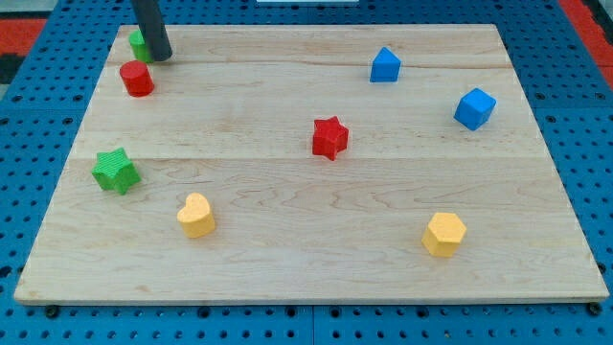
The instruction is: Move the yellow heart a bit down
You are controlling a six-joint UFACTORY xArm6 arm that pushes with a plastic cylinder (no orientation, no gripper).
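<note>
The yellow heart (195,215) lies on the wooden board (287,268) at the lower left. My tip (161,57) is at the board's top left corner, far above the heart. It stands just right of a green block (139,43), which it partly hides, and just above and right of a red cylinder (136,79).
A green star (116,171) lies at the left, above and left of the heart. A red star (329,137) is near the middle. A blue block (384,65) and a blue cube (474,108) are at the upper right. A yellow hexagon (443,234) is at the lower right.
</note>
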